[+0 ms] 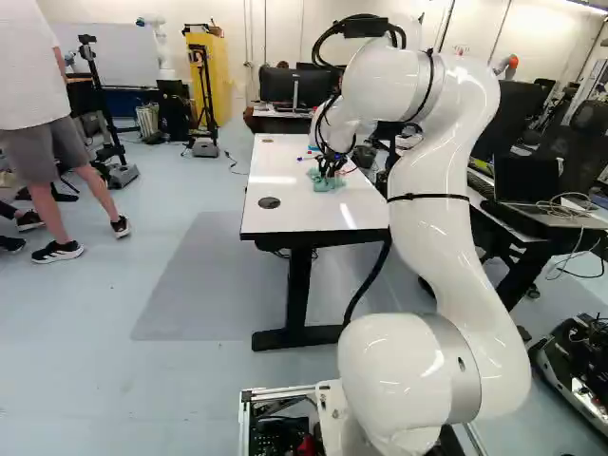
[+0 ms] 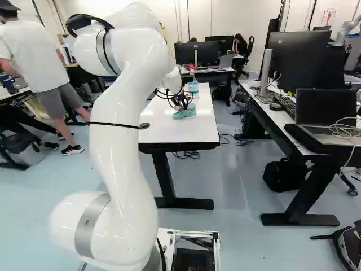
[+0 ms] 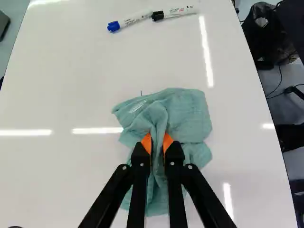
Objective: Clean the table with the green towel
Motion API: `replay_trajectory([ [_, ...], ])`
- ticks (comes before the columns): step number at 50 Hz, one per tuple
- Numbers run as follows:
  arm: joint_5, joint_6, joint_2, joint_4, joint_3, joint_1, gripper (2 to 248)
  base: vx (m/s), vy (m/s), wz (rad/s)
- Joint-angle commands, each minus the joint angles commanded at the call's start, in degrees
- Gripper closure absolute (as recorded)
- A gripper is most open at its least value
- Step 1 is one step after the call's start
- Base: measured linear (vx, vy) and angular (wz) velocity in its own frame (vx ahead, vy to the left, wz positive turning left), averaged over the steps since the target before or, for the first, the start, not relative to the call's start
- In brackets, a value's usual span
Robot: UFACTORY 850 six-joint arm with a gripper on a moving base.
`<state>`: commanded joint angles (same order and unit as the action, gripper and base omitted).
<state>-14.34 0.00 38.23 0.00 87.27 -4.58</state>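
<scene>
In the left base view my gripper [image 1: 330,165] is low over the white table [image 1: 313,214], at the green towel [image 1: 326,181]. The wrist view shows the gripper [image 3: 158,142] shut on a bunched fold of the green towel [image 3: 183,116], orange pads pressing it from two sides. Crumpled cloth spreads ahead of the fingers and beneath them, lying on the tabletop. A short dark mark [image 3: 141,93] shows at the towel's far edge.
Two markers, one with a blue cap [image 3: 114,26] and one with a black cap [image 3: 158,15], lie ahead of the towel. A spray bottle [image 2: 193,86] stands beyond the gripper. A desk with a laptop [image 2: 324,121] is at the right.
</scene>
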Motion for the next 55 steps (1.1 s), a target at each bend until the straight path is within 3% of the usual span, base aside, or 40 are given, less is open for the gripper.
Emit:
replay_trajectory([
  [28,-1.2,0.0,0.3,0.0,0.4,0.0,202,0.0,0.0,0.0],
  [55,-1.2,0.0,6.4,0.0,9.2,0.0,202,0.0,0.0,0.0],
])
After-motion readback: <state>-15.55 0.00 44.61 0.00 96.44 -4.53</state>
